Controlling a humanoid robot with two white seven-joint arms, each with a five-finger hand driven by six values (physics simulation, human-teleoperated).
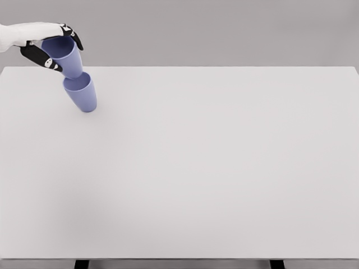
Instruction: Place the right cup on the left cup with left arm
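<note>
Two blue-violet cups show at the far left of the white table (213, 168). The lower cup (82, 94) stands on the table near its back edge. The upper cup (66, 56) is held tilted just above it, its base meeting the lower cup's rim. My left hand (51, 46) comes in from the upper left with its fingers wrapped around the upper cup's rim and side. The right arm does not show.
Dark table legs (82, 264) peek out at the bottom edge. A plain grey wall (224, 28) lies behind the table.
</note>
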